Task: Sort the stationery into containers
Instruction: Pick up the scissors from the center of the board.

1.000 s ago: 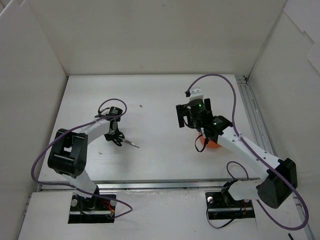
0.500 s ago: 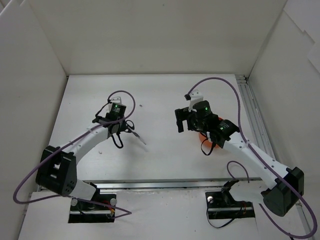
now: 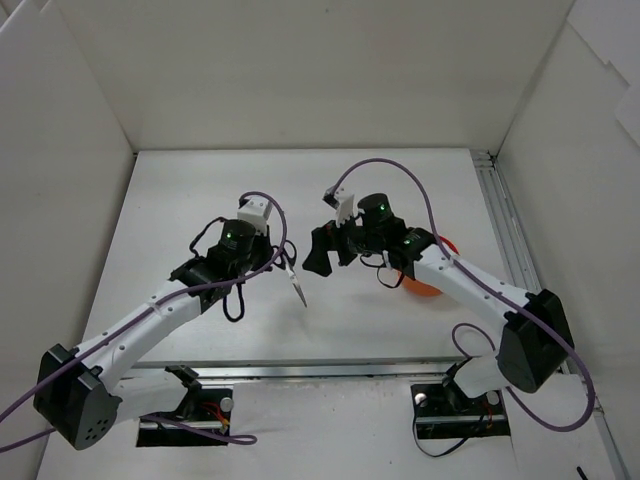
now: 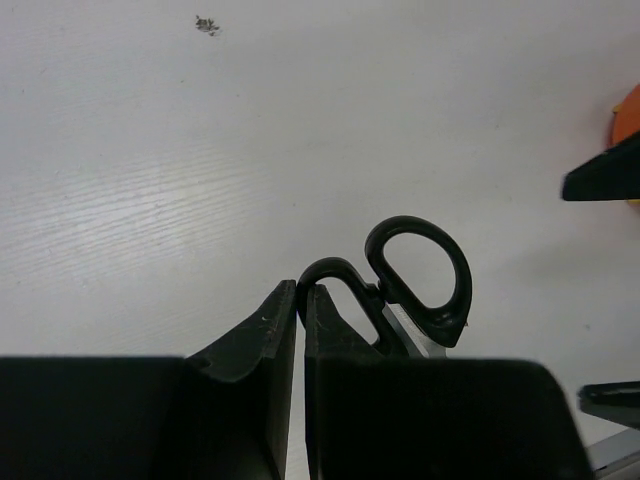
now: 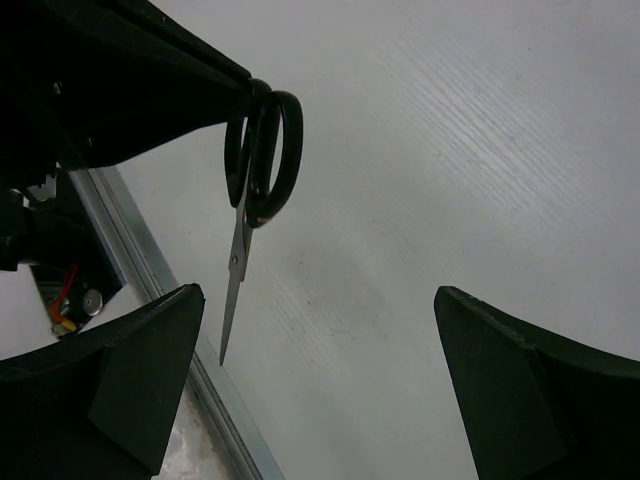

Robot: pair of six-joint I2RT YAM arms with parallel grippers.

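Scissors point(image 3: 297, 287) dangle above the white table point(image 3: 200, 190) between the two arms, well apart from the orange-red pot point(image 3: 428, 291) half hidden behind the right arm. The right gripper point(image 5: 318, 292) gapes wide and empty, facing them. The left gripper point(image 4: 300, 300) pinches only the rim of one handle loop. So thin a hold could let them swing or slip in a handover, and a clamp on the blades might wrench them loose. Their long axis is near vertical: loops up, closed tips down, slanting slightly toward the near edge.

White arms point(image 3: 135, 323), black joints point(image 3: 228, 243), purple cables point(image 3: 380, 161)
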